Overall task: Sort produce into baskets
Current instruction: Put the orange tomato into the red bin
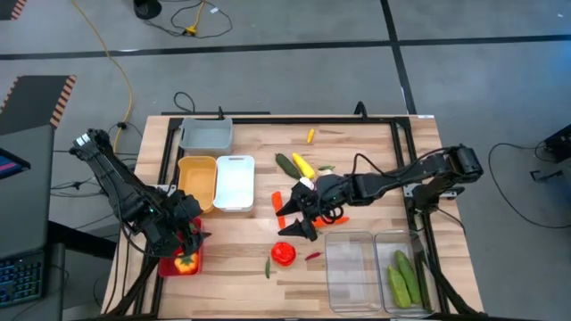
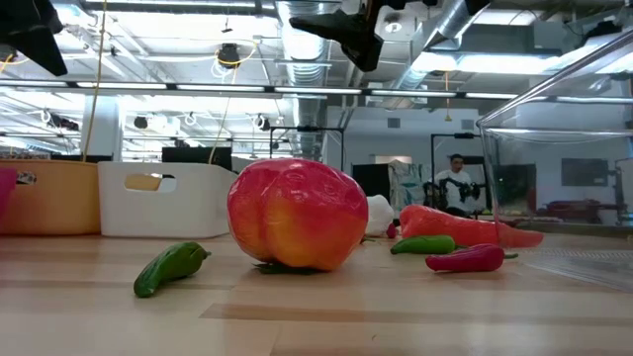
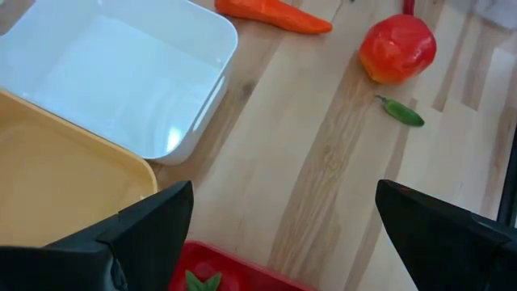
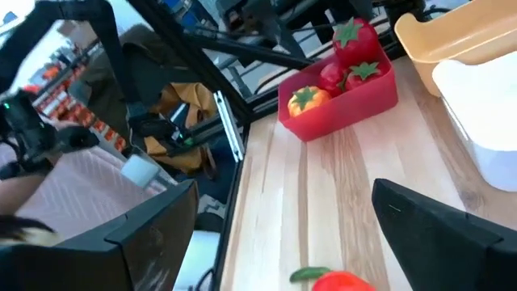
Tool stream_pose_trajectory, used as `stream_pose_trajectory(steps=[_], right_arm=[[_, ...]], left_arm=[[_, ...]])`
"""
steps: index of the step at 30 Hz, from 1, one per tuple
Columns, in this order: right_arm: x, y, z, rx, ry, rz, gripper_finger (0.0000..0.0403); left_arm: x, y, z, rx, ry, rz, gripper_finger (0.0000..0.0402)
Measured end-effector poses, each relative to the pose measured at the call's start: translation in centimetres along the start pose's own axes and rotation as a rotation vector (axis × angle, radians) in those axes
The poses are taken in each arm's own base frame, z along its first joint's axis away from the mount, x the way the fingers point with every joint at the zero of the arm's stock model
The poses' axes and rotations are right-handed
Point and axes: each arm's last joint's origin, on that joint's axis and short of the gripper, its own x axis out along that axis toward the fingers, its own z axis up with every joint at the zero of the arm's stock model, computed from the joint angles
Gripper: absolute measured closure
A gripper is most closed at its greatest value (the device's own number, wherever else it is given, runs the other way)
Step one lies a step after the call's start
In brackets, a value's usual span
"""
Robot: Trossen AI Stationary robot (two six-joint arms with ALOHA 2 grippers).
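A: Where are your arms?

B: Your left gripper [image 1: 190, 234] hangs over the red bin [image 1: 178, 265] at the table's near-left corner, arm folded back toward the left edge. In its wrist view the fingers [image 3: 145, 230] stand wide apart with nothing between them. Your right arm stretches in from the right edge, and the right gripper [image 1: 299, 218] hovers mid-table, a little behind the big red pepper [image 1: 284, 253]. Its fingers [image 4: 428, 234] are also spread wide and empty.

A: And the produce?

B: The red bin holds tomatoes [image 4: 352, 39] and an orange-yellow pepper [image 4: 307, 99]. Cucumbers [image 1: 403, 278] lie in the far-right clear bin [image 1: 404, 241]; the other clear bin [image 1: 350, 270] sits just beside it. The yellow bin [image 1: 197, 183], white bin [image 1: 235, 182] and grey bin [image 1: 206, 135] stand together on the left. Loose on the wood: a green chili [image 2: 170, 267] near the big pepper, a red chili [image 2: 468, 259], a carrot [image 2: 465, 226], a yellow piece [image 1: 303, 166] next to a dark cucumber [image 1: 286, 163], and a small orange bit [image 1: 310, 135] farther back.

A: Anything you can't make out?

B: The right gripper covers whatever lies under it in the overhead view. From table height, both grippers are cut off at the top, and the white lump [image 2: 380, 214] behind the pepper is half hidden.
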Motion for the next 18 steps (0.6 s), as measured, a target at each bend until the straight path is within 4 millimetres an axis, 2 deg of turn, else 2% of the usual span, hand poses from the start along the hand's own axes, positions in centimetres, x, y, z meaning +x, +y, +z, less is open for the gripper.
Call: stream_pose_trajectory(steps=[6,11,18], right_arm=[[0.2,0.1,-0.5,0.102,-0.059,-0.142,0.0009],[0.3,0.1,-0.7,0.096,-0.055,-0.153,0.0005],[0.6,1.8,-2.0,-0.113,0.004,-0.128,0.0006]], left_arm=[[0.0,0.0,0.0,0.0,0.0,0.0,0.0026],[0.0,0.0,0.0,0.0,0.0,0.0,0.0026],[0.0,0.0,0.0,0.0,-0.008,0.003,0.0026]])
